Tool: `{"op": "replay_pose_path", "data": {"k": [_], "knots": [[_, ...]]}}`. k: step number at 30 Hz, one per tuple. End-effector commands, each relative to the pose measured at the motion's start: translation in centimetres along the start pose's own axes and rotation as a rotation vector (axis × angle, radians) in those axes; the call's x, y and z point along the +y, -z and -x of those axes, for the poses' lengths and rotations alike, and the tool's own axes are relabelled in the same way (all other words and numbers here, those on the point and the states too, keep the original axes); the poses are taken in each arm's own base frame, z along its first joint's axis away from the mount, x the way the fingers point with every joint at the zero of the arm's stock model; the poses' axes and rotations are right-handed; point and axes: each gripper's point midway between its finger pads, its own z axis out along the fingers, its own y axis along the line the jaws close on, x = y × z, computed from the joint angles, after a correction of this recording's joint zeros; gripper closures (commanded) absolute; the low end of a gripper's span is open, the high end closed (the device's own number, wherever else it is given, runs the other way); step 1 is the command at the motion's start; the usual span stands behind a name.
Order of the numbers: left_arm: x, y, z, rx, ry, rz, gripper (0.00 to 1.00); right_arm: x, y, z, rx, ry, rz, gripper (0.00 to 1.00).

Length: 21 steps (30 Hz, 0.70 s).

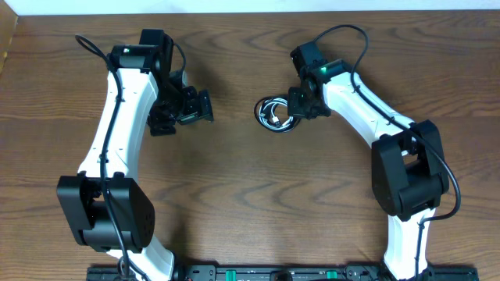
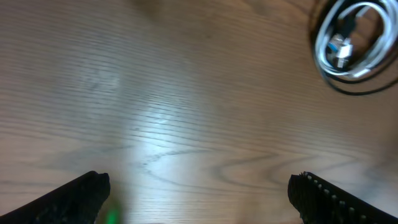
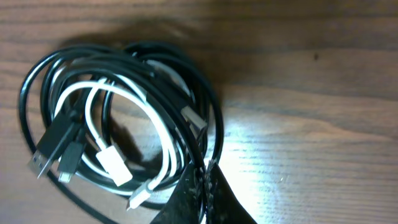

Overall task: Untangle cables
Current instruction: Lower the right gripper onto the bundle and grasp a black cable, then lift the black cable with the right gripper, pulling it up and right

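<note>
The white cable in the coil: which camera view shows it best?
The right wrist view: the thin white cable is close and sharp among black cords. Overhead shows only white flecks in the tiny coil; the left wrist view shows it blurred in a corner.

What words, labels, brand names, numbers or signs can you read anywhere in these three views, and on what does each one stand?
None: no text can be read in any view.
cables: no print shows on the cords or plugs.
left arm and right arm: no label visible; the green spot on the right arm is a light, not a sign.
base rail: small green marks, too small to read.
</note>
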Motion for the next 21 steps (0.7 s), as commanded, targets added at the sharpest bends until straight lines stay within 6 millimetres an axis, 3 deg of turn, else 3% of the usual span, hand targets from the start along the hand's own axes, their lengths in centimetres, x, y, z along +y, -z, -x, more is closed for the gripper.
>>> {"op": "replay_pose_path", "data": {"k": [1, 8, 16, 21], "knots": [[-1.8, 0.0, -0.5, 0.034, 0.014, -0.106, 0.02, 3.2, 4.9, 1.5, -0.060, 0.069, 0.169, 0.99], [-2.6, 0.0, -0.9, 0.049, 0.003, -0.141, 0.02, 7.0, 16.3, 2.4, -0.236, 0.141, 0.402, 0.99], [-4.4, -0.5, -1.6, 0.056, -0.056, -0.136, 0.02, 8.2, 30.6, 1.7, -0.563, 0.191, 0.560, 0.99], [-5.6, -0.8, -1.9, 0.051, -0.096, -0.139, 0.02, 8.3, 38.0, 0.6, -0.749, 0.220, 0.652, 0.99]]}}
